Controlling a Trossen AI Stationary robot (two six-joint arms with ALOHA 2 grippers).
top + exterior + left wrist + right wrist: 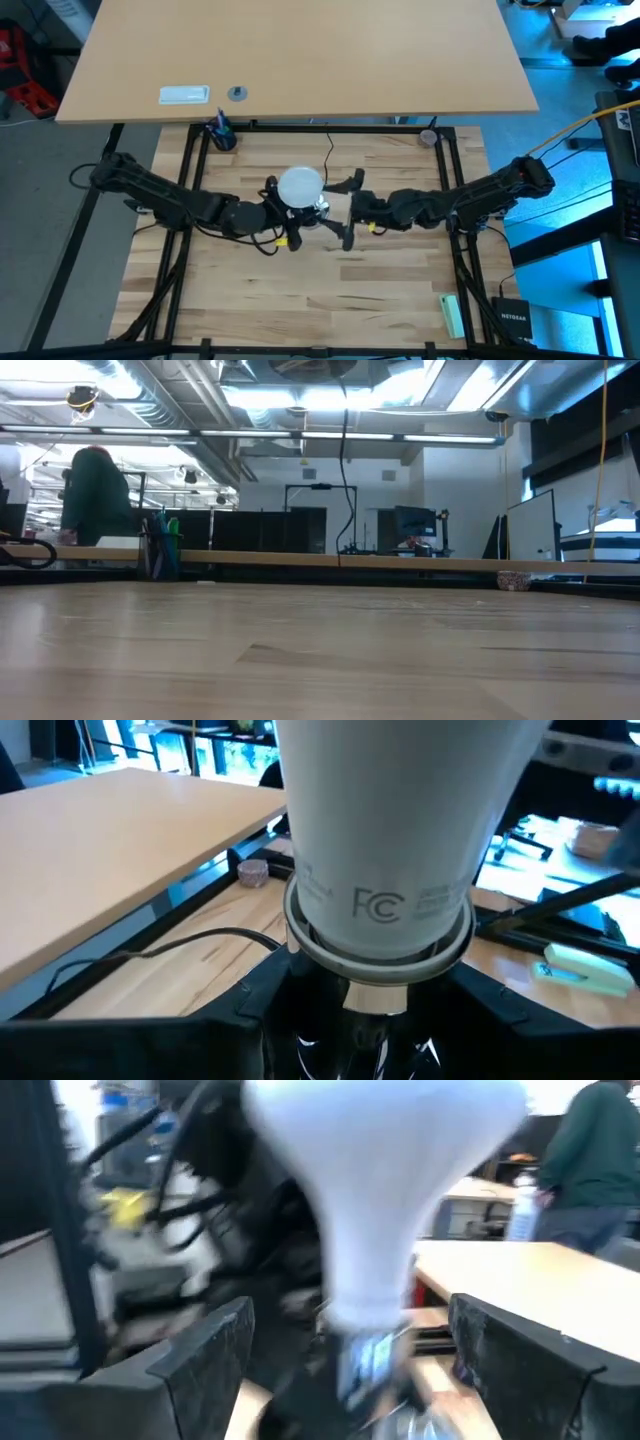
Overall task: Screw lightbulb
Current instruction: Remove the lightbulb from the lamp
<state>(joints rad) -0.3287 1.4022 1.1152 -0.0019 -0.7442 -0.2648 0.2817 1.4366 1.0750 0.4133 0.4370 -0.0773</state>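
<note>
The white frosted lightbulb [300,185] stands upright, its narrow neck [385,900] set in the round silver socket [380,948], whose thin black cord [329,150] runs toward the table's far edge. My left gripper [285,213] is shut on the socket at the table's middle. My right gripper [348,210] is open just right of the bulb; its fingers [210,1360] stand on either side of the bulb's neck [375,1280] without touching. Neither gripper shows in the low view. My left gripper holds the silver socket below its rim [300,945], pinched between its two fingers [250,1015], coming level from the table's left. The socket's mouth faces up and the bulb stands upright in it. The fingers hide the socket's lower part.
A white box [185,95] and a small round piece [237,93] lie on the far tabletop. A blue object [220,135] is at the back left, a green item [452,315] and a black box [512,318] at the front right. A person in green [95,495] is behind the table.
</note>
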